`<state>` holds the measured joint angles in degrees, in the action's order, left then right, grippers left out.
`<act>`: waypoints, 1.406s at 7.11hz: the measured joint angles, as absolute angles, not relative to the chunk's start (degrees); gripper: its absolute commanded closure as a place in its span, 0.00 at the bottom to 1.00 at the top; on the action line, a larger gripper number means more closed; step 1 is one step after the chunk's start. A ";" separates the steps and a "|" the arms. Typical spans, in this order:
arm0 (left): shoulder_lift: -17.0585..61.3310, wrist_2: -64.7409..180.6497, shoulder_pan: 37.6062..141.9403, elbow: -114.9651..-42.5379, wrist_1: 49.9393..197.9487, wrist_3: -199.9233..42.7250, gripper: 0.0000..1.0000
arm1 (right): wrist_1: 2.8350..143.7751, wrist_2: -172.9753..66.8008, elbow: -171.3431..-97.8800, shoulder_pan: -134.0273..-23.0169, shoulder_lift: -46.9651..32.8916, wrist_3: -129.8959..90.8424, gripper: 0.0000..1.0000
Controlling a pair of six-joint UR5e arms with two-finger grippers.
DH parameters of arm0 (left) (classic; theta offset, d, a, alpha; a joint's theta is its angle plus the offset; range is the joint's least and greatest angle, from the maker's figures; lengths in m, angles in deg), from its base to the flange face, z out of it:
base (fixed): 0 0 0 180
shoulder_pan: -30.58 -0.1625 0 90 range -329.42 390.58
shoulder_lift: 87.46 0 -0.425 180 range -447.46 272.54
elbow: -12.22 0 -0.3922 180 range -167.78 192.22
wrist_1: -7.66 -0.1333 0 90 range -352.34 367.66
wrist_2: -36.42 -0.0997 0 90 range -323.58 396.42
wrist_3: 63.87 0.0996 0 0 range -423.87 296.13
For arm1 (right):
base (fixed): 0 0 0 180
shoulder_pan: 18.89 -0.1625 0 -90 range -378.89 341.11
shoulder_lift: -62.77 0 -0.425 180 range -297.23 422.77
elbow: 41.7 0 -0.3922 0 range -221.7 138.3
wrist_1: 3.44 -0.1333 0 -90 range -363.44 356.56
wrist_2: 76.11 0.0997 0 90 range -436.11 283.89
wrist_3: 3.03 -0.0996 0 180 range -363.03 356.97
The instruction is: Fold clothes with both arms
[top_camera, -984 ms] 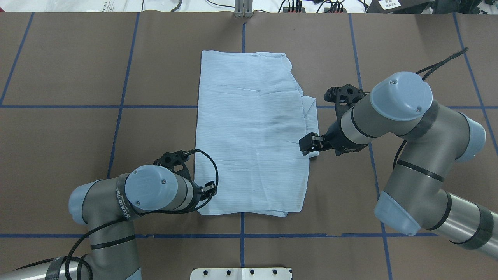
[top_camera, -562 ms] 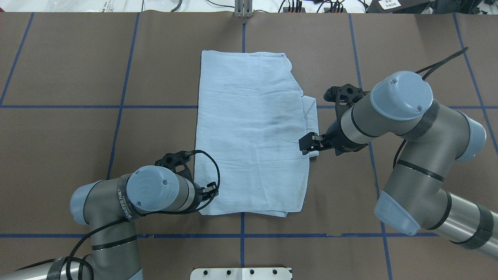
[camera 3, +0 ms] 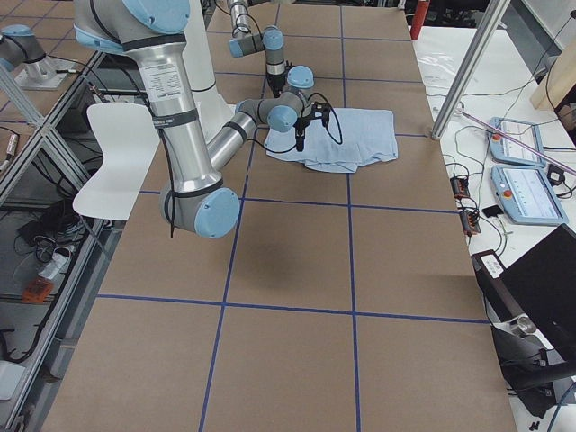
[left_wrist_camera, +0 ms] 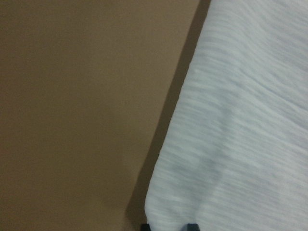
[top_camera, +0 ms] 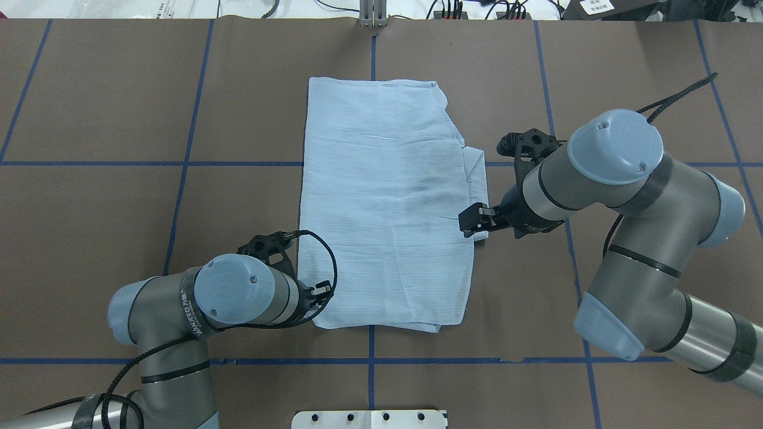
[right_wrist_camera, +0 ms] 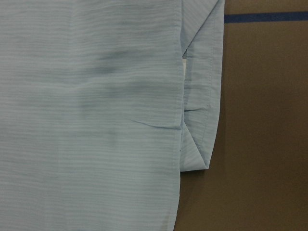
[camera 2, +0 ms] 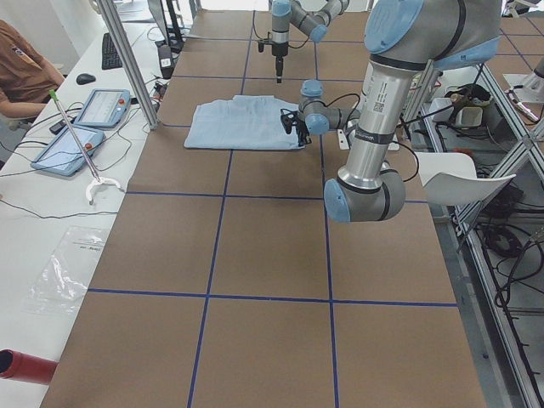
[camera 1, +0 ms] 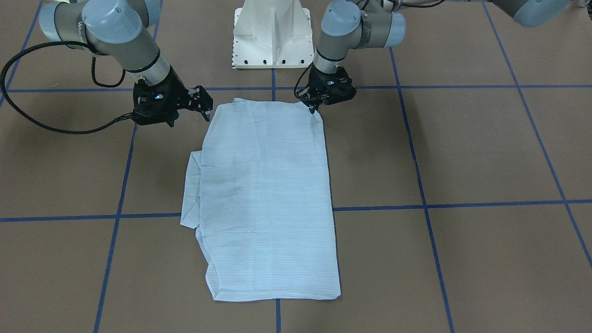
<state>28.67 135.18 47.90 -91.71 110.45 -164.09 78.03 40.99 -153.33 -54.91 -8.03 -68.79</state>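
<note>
Left gripper [top_camera: 322,291]: jaw state unclear. The left wrist view shows 2 dark fingertips [left_wrist_camera: 192,226] at its bottom edge with the shirt [top_camera: 387,202] corner right at them, but I can't tell whether they're clamped or just straddling it. From the front, the fingers point down, close together, at the near corner of the shirt on the robot's left. Right gripper [top_camera: 471,221]: jaws look parted and hold nothing. It's held well above the shirt's right edge, about mid-length. The right wrist view looks down on cloth and bare table, with no fingers in frame. The shirt lies flat, folded into 1 long rectangle at the middle of the table [top_camera: 119,89], long axis running away from the robot. 1 folded flap [top_camera: 477,179] sticks out past the right edge, just beyond the right gripper. A few shallow creases cross the top layer and there's a faint darker patch near the centre. Left arm [top_camera: 179,310] comes in bent from the near left, its black cable [top_camera: 326,262] looping over the shirt corner. Right arm [top_camera: 626,179] reaches in from the near right. Brown table cover with a blue tape grid [top_camera: 89,162]. White pedestal base [camera 1: 270,32] sits behind the shirt's near end.
</note>
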 measured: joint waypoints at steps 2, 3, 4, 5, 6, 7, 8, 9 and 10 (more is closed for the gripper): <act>28.87 135.46 48.07 -92.84 110.24 -164.13 1.00 | 78.07 40.87 -153.40 -54.30 -7.85 -71.48 0.00; 29.18 135.52 48.17 -93.34 109.88 -164.09 1.00 | 78.04 39.82 -153.51 -52.45 -7.56 -77.07 0.00; 29.40 135.57 48.24 -93.75 109.69 -164.07 1.00 | 78.01 37.10 -153.65 -49.37 -7.19 -84.10 0.00; 29.43 135.62 48.32 -94.02 109.61 -164.07 1.00 | 78.03 34.11 -153.63 -46.24 -6.95 -90.91 0.00; 29.39 135.62 48.37 -94.09 109.61 -164.06 1.00 | 78.13 31.63 -153.47 -43.48 -6.85 -98.42 0.00; 29.34 135.59 48.40 -94.11 109.61 -164.06 1.00 | 78.23 29.61 -153.13 -41.05 -6.79 -105.56 0.00; 29.27 135.57 48.41 -94.13 109.61 -164.06 1.00 | 78.92 27.64 -152.55 -38.94 -6.32 -111.62 0.00; 29.25 135.57 48.41 -94.13 109.62 -164.06 1.00 | 81.67 26.24 -151.84 -37.42 -4.57 -116.13 0.00; 29.25 135.56 48.39 -94.13 109.62 -164.06 1.00 | 84.72 25.59 -151.16 -36.43 -2.52 -119.28 0.00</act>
